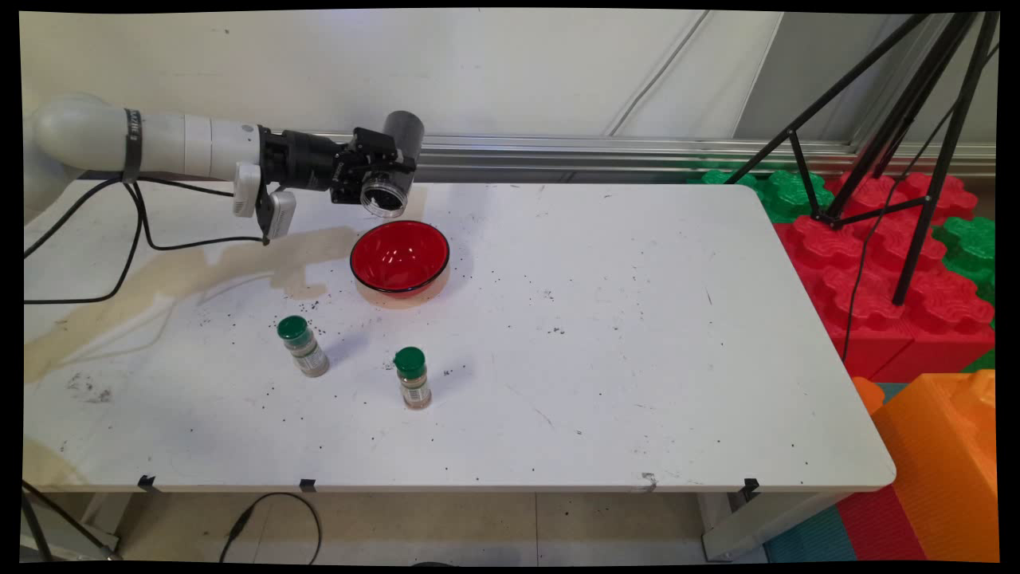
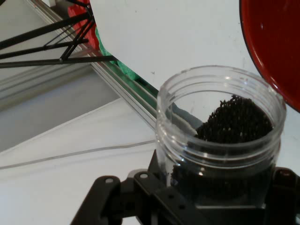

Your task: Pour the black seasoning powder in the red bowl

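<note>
One black two-finger gripper (image 1: 381,177) is clamped on an open clear plastic jar of black grains (image 1: 392,166), held tipped on its side in the air just above the far rim of a glossy red bowl (image 1: 399,257), with two green-capped spice bottles (image 1: 303,345) (image 1: 413,377) standing nearer on the white table (image 1: 637,335). From the hand, the jar (image 2: 220,126) is seated between the fingers, its grains heaped toward the mouth, and the bowl's edge (image 2: 274,47) is at upper right.

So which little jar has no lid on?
The clear jar held in the gripper, tipped above the red bowl, is open, with dark grains inside. The two small jars standing on the table have green caps on.
</note>
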`<state>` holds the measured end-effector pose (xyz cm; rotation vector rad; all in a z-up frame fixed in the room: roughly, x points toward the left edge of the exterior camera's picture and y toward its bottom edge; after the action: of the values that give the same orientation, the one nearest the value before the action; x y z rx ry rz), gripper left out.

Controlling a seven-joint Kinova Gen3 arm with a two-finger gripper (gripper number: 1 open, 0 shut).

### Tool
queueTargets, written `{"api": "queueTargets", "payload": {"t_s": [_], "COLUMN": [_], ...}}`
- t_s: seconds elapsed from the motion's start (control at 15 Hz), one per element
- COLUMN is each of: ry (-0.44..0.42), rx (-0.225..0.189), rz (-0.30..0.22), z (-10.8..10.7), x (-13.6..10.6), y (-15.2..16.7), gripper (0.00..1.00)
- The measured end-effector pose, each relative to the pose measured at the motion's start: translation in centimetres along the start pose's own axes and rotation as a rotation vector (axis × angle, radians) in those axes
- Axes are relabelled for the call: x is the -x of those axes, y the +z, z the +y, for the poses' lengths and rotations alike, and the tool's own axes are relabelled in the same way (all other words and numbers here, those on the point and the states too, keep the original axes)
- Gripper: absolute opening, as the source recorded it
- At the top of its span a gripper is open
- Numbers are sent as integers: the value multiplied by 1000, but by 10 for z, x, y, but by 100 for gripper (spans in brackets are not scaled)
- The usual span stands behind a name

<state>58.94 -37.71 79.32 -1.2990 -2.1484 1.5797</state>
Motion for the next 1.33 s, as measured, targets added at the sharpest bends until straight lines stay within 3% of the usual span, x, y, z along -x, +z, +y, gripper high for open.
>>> {"api": "queueTargets", "payload": {"t_s": [1.33], "ry": [181], "rx": [-23], "rz": [-7], "z": [-5], "x": [1], "y": [-1], "gripper": [0]}}
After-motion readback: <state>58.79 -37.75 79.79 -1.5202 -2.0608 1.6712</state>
